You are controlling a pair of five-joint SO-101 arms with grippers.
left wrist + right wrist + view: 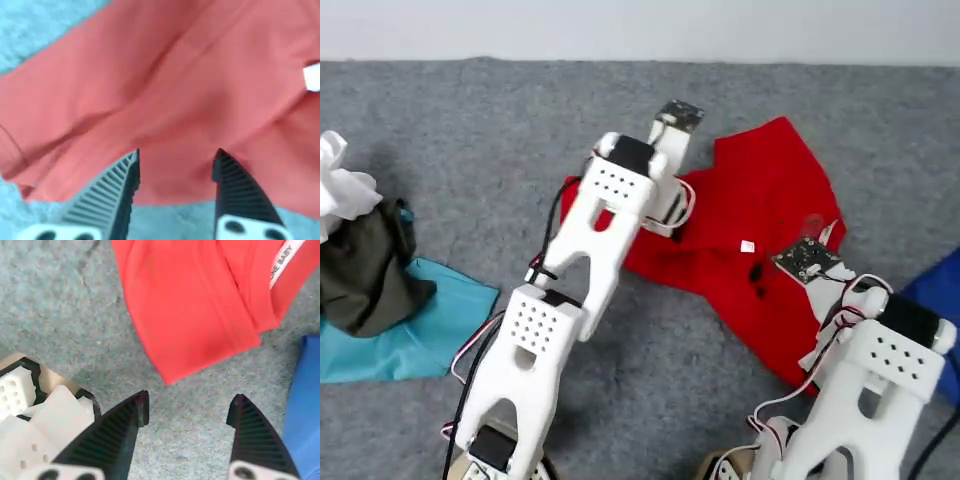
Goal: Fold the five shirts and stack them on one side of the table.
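Well left of the red shirt (770, 200), a heap of shirts (365, 265) lies crumpled. My left hand (177, 155) spreads wide over it, my right hand (190, 399) wide by its collar near the blue shirt (940, 285). I judge nothing folded yet.

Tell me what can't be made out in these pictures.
High view:
Red shirt: left part hidden under the left arm.
Blue shirt: cut off by the right edge.
White shirt: cut off by the left edge.
Teal shirt: partly under a dark shirt.
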